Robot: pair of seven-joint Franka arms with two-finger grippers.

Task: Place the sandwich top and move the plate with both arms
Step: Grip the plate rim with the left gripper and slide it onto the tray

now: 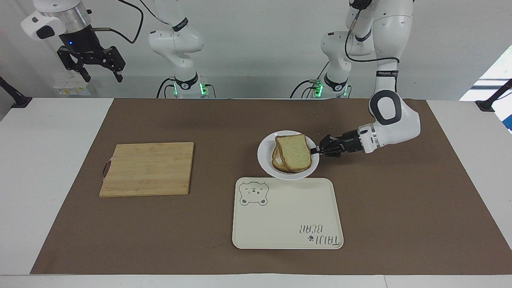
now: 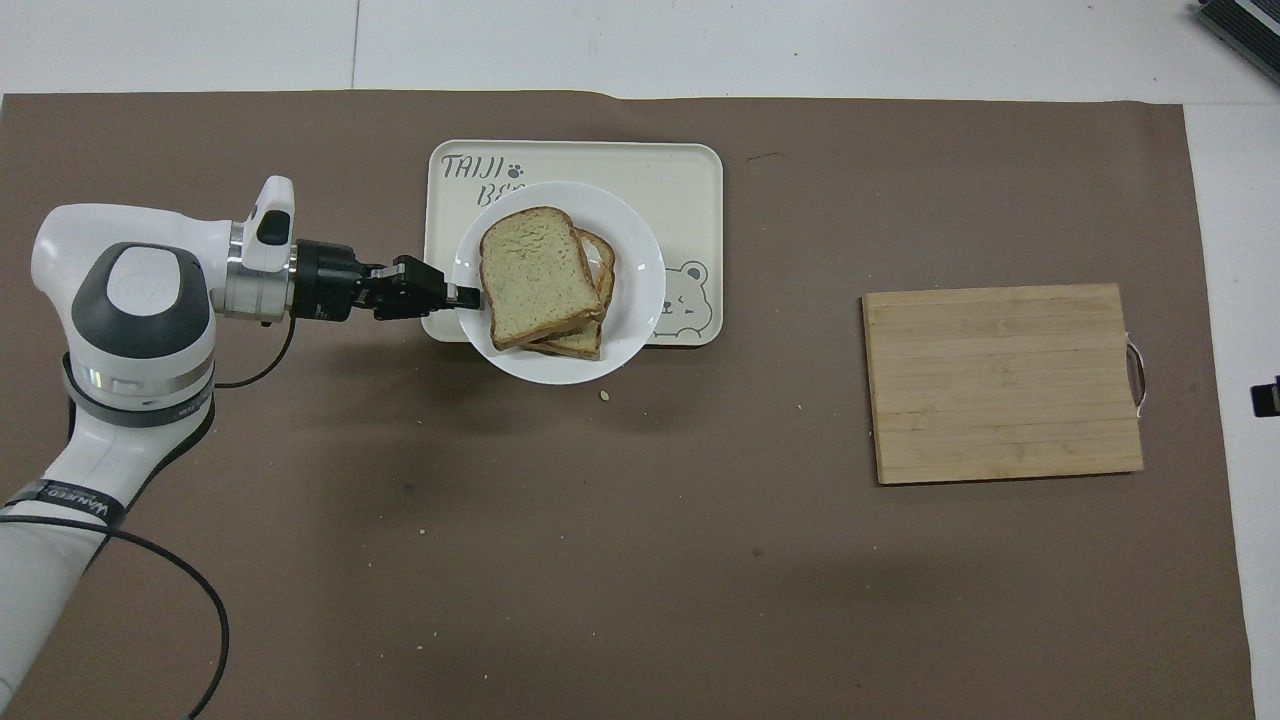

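**White plate carried over the tray's nearer edge**

White plate (image 1: pixel 267 160), bearing the sandwich top (image 1: pixel 294 152), was held at its rim by the clamped left gripper (image 1: pixel 319 150), raised above the tray (image 1: pixel 288 224) edge nearest the robots. The tray's middle lay farther out. The right gripper (image 1: pixel 90 64) was parked aloft, spread wide

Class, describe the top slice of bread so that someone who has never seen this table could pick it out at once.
Start at the cream bear tray on the brown mat. A round white plate is held over the tray's edge nearest the robots, gripped at its rim by the left gripper. The top slice is the uppermost bread on that plate: pale, speckled, brown-crusted, covering the slice beneath it.
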